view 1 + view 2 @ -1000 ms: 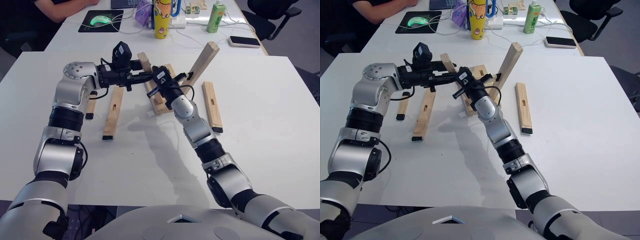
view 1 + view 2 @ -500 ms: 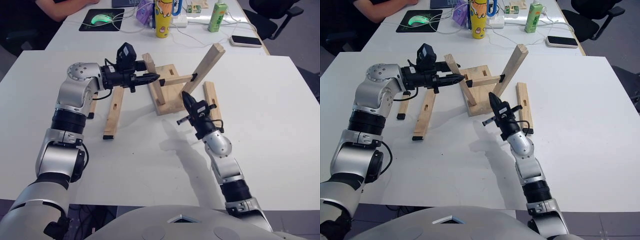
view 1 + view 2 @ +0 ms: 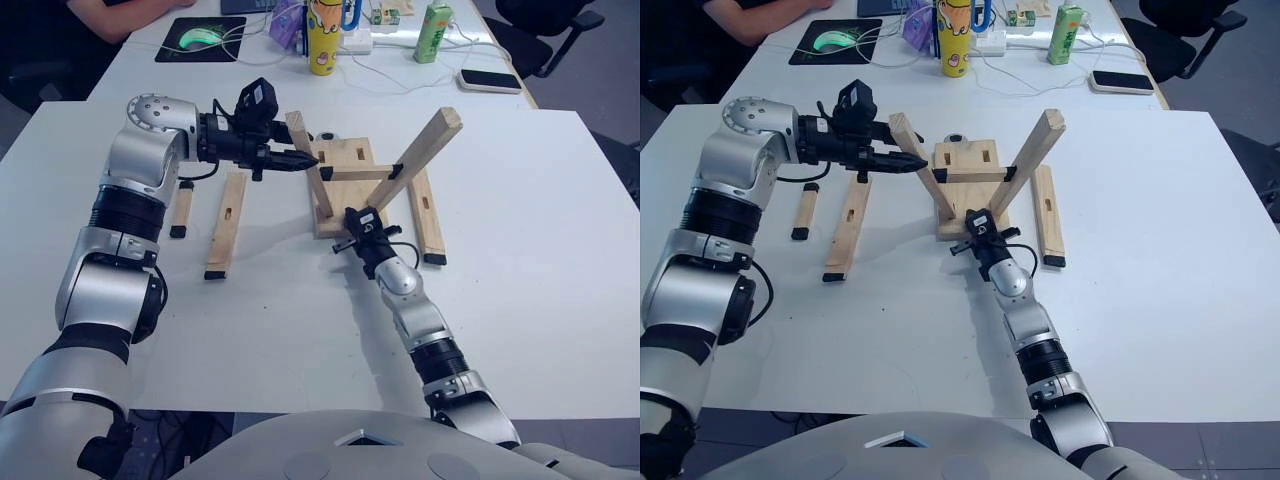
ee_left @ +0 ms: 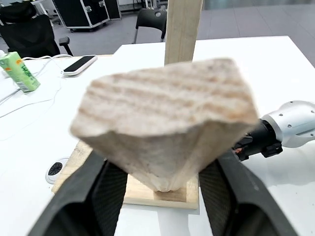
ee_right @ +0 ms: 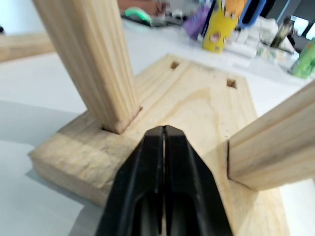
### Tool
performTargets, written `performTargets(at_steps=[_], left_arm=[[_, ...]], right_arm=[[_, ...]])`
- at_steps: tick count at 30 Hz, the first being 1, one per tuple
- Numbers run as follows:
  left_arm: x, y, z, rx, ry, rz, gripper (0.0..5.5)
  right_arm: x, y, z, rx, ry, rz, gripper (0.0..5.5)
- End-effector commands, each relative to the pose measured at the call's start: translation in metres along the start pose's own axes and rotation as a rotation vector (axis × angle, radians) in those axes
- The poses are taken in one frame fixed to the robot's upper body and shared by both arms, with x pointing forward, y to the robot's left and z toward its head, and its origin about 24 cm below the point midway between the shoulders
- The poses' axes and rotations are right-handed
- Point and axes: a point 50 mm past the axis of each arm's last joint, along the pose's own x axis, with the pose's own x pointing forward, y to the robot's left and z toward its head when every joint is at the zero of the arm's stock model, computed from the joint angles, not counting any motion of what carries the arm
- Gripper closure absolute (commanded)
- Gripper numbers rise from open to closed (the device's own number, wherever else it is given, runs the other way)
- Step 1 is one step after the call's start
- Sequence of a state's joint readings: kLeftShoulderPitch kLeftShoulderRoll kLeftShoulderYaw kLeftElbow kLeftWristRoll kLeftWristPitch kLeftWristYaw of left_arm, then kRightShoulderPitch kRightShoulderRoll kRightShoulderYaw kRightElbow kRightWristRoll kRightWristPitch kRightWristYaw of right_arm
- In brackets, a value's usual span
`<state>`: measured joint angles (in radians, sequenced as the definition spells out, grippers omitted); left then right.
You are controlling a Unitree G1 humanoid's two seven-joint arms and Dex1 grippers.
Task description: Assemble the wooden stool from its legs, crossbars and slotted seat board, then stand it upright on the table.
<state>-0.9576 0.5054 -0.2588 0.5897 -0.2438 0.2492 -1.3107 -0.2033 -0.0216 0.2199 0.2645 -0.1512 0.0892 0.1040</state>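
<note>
Right gripper [image 5: 163, 129] returns to seat board [image 5: 197, 98], jaws pressed together, apparently bracing it while left gripper [image 3: 300, 160] pinches leg [image 3: 318, 192] steady.

— What is on the white table [image 3: 520, 300]?

— A flat seat board [image 3: 345, 155] lies near the far edge, about in the middle.

— What is next to it?

— A long leg [image 3: 228, 222] with a slot lies on the side toward the left edge, one end pointing at the near edge. A short bar [image 3: 181, 208] lies farther left, near it but apart. A second long leg [image 3: 428, 215] lies just beside the board, toward the right edge. A small round cap [image 3: 322, 135] sits by the board's far end.
</note>
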Motion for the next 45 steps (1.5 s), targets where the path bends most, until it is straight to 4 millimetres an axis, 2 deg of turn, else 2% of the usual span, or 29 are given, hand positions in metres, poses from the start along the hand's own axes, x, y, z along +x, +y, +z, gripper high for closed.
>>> performTargets(at_steps=[1,5,8,10,11,15,21,23,25,27,29,33,35,36,37,38,39,40,41,42,43,44,45], left_arm=[[0.01,-0.008,-0.027,-0.014,0.144,-0.056,3.48],[0.023,-0.022,-0.049,-0.053,0.12,-0.064,3.48],[0.017,-0.023,-0.054,-0.085,0.025,0.04,3.48],[0.004,-0.015,-0.045,-0.086,-0.07,0.163,3.48],[-0.002,-0.011,-0.04,-0.079,-0.109,0.208,3.12],[-0.023,-0.005,-0.018,-0.034,-0.224,0.343,2.54],[-0.084,-0.015,-0.019,-0.078,-0.288,0.518,1.56],[-0.096,-0.015,0.004,-0.077,-0.44,0.556,1.37],[-0.102,-0.01,0.043,-0.087,-0.717,0.586,1.62],[-0.097,-0.004,0.083,-0.105,-0.984,0.594,1.94],[-0.087,0.001,0.113,-0.133,-1.161,0.583,2.27],[-0.084,0.005,0.159,-0.124,-1.372,0.565,2.91],[-0.085,0.002,0.174,-0.105,-1.408,0.534,3.22],[-0.075,0.004,0.173,-0.118,-1.347,0.528,3.36],[-0.056,0.009,0.162,-0.146,-1.229,0.538,3.54],[-0.023,0.015,0.133,-0.239,-1.013,0.546,3.71],[0.01,0.014,0.092,-0.281,-0.759,0.565,3.89],[0.033,0.008,0.05,-0.36,-0.565,0.577,4.06],[0.059,-0.009,-0.007,-0.456,-0.308,0.571,4.25],[0.073,-0.029,-0.054,-0.561,-0.155,0.583,4.45],[0.077,-0.043,-0.085,-0.6,-0.037,0.621,4.57],[0.076,-0.047,-0.099,-0.615,-0.007,0.681,4.76],[0.074,-0.04,-0.089,-0.582,-0.073,0.744,4.86]], right_arm=[[-0.006,0.012,-0.027,-0.025,0.191,0.054,5.5],[-0.009,0.017,-0.046,-0.016,0.331,0.084,5.5],[-0.011,0.017,-0.05,-0.027,0.371,0.092,5.5],[-0.012,0.015,-0.052,-0.033,0.383,0.084,5.5],[-0.012,0.014,-0.053,-0.033,0.391,0.078,5.5],[-0.012,0.011,-0.054,-0.032,0.404,0.065,5.5],[-0.009,0.009,-0.056,-0.024,0.411,0.065,5.5],[-0.008,0.008,-0.058,-0.02,0.416,0.062,5.5],[-0.009,0.007,-0.061,-0.017,0.421,0.059,5.5],[-0.009,0.007,-0.063,-0.013,0.427,0.062,5.5],[-0.009,0.009,-0.066,-0.011,0.433,0.072,5.5],[-0.007,0.014,-0.067,-0.032,0.426,0.104,5.5],[-0.007,0.015,-0.068,-0.039,0.424,0.11,5.5],[-0.007,0.015,-0.068,-0.04,0.425,0.111,5.5],[-0.007,0.015,-0.069,-0.039,0.426,0.109,5.5],[-0.006,0.016,-0.068,-0.041,0.423,0.111,5.5],[-0.005,0.017,-0.066,-0.044,0.417,0.116,5.5],[-0.003,0.018,-0.065,-0.046,0.411,0.12,5.5],[-0.001,0.018,-0.063,-0.05,0.403,0.125,5.5],[0.001,0.018,-0.061,-0.051,0.397,0.126,5.5],[0.004,0.018,-0.059,-0.051,0.392,0.126,5.5],[0.006,0.018,-0.057,-0.051,0.388,0.125,5.5],[0.007,0.016,-0.056,-0.048,0.386,0.117,5.5]])
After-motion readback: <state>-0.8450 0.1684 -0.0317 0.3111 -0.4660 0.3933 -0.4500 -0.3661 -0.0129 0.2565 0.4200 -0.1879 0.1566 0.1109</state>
